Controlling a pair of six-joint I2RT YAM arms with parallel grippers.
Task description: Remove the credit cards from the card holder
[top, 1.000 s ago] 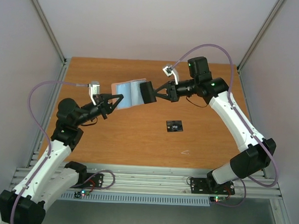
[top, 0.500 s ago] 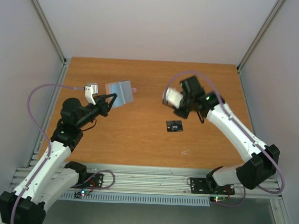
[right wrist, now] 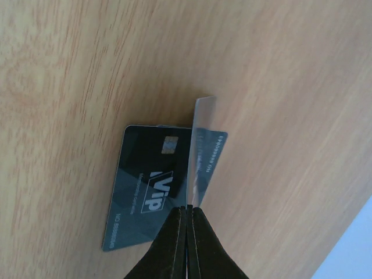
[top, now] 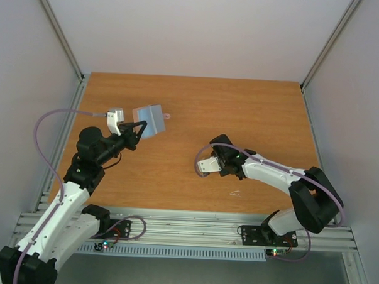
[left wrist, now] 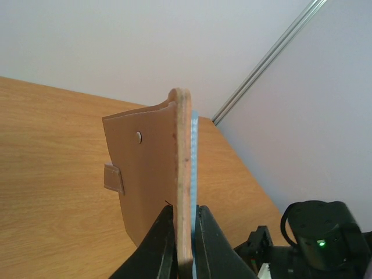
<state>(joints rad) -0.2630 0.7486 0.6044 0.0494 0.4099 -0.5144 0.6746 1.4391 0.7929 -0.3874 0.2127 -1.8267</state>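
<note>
The left gripper [left wrist: 183, 229] is clamped tight on the near edge of the card holder [left wrist: 148, 168] and holds it raised clear of the wooden table [top: 253, 113]. The holder juts straight out past the fingertips. Its tan outside, with a snap and a strap tab, lies to one side of the fingers, and a sliver of light blue lining shows on the other.

The right gripper [right wrist: 188, 214] is pinched fully closed on a thin card [right wrist: 201, 139]. This card is black and is seen nearly edge-on. Directly beneath this gripper, another black card [right wrist: 142, 186] with white VIP lettering lies flat on the wooden table. Whether the held card touches it cannot be told.
</note>
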